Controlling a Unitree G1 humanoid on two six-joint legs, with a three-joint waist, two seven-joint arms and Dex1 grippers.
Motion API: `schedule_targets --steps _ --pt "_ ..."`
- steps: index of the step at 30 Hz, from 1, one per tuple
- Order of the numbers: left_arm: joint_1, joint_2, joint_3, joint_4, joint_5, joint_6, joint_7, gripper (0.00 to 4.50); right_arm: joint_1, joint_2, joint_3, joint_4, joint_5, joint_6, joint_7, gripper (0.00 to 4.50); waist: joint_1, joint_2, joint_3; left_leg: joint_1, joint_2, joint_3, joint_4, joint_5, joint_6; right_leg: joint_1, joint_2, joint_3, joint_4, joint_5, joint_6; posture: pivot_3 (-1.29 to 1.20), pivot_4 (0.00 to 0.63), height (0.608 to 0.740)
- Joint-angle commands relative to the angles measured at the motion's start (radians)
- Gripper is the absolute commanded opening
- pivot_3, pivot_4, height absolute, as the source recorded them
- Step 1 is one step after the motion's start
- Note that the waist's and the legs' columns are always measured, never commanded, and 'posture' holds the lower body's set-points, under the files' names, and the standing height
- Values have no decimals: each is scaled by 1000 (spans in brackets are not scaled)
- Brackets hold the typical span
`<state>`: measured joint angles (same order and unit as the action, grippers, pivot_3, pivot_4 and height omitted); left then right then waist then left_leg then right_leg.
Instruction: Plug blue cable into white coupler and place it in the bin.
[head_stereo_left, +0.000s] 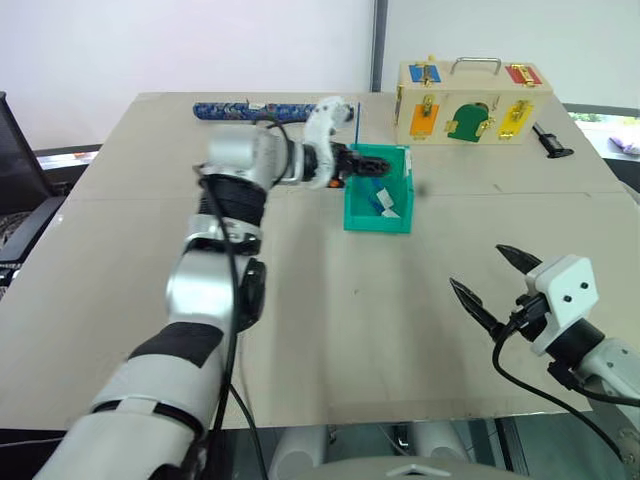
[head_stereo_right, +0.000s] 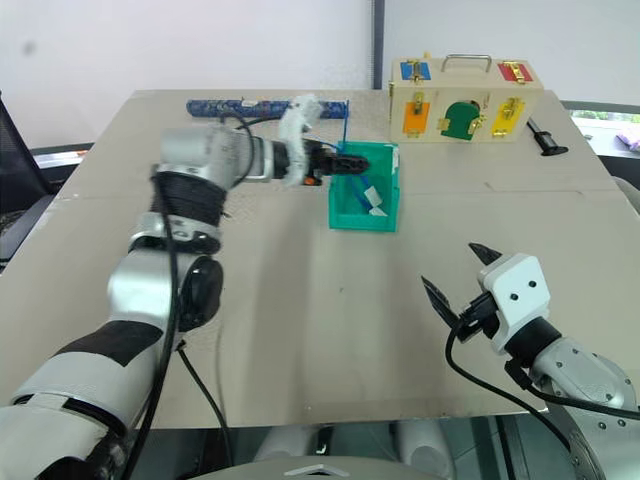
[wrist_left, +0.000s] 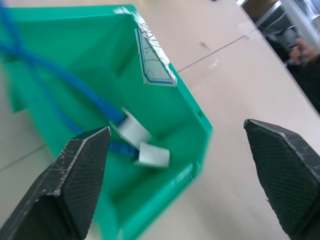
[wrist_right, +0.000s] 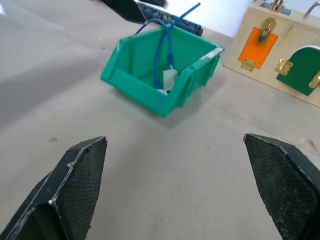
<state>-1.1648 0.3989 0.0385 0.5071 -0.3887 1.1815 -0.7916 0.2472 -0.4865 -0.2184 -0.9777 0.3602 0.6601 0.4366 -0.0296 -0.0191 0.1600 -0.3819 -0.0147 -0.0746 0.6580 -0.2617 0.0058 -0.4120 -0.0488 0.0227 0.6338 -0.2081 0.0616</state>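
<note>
The teal-green bin (head_stereo_left: 377, 221) stands on the table past its middle. Inside it lies the blue cable (wrist_left: 60, 75), whose end runs into the white coupler (wrist_left: 134, 131); a second white piece lies right beside it. A loop of the cable rises above the bin's far rim (wrist_right: 162, 35). My left gripper (head_stereo_left: 365, 165) hovers over the bin's left rim, open wide, with nothing between its fingers (wrist_left: 80, 175). My right gripper (head_stereo_left: 478, 268) hangs open and empty over the table near its front right edge, well apart from the bin.
A pale wooden box with coloured latches (head_stereo_left: 470, 105) stands at the back right, with a small black tool (head_stereo_left: 550, 140) to its right. A dark-blue patterned rod (head_stereo_left: 260, 110) lies along the far edge behind my left arm.
</note>
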Motion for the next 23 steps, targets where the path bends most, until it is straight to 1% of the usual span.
schedule_targets --steps 1,2,4,6,8,9,12,14,18,23 --pt "237 57 24 -374 -53 -150 -63 4451 -33 -20 -35 13 28 -35 21 4336 -5 1 0 2 0 1 -2 0 0 0 0 3 0 2 -3 0 150 740" --pt "305 73 36 -447 -67 -171 -73 4451 -42 -26 -38 24 34 -37 29 4336 -3 0 0 2 1 1 -2 0 0 0 -1 3 0 2 -3 0 150 740" --pt "461 124 32 -585 -62 -318 -146 4451 -64 -39 -47 46 54 -37 45 4336 -1 0 0 2 1 1 -3 0 0 0 -2 3 -1 2 -3 0 150 740" --pt "580 170 45 -658 -76 -370 -188 4451 -81 -57 -61 65 76 -34 66 4336 4 0 0 1 1 1 -3 0 0 -1 -3 3 -2 2 -4 0 150 740" --pt "664 191 91 -695 -124 -384 -214 4451 -87 -76 -81 83 104 -32 91 4336 16 0 1 1 1 1 -3 0 0 -1 -3 3 -2 2 -4 0 150 740" --pt "714 206 107 -715 -125 -413 -221 4451 -84 -91 -95 94 121 -31 110 4336 20 0 1 1 1 1 -3 0 0 -1 -3 2 -2 2 -5 0 150 740" --pt "855 240 139 -763 -71 -546 -202 4451 -58 -143 -139 120 158 -31 171 4336 24 0 1 1 1 1 -3 0 0 1 -3 1 -4 0 -7 0 150 740" --pt "950 259 171 -795 -70 -597 -208 4451 -30 -175 -178 139 180 -34 212 4336 23 0 1 1 1 2 -3 0 0 1 -3 1 -6 0 -7 0 150 740" --pt "1145 284 257 -848 -89 -640 -208 4451 54 -240 -240 196 177 -60 303 4336 21 0 1 1 1 3 -4 0 0 1 -3 1 -6 0 -7 0 150 740" --pt "1274 280 293 -909 -119 -657 -190 4451 105 -254 -247 265 141 -127 342 4336 23 0 1 1 3 7 -4 0 0 1 -3 1 -7 -1 -6 0 150 740"
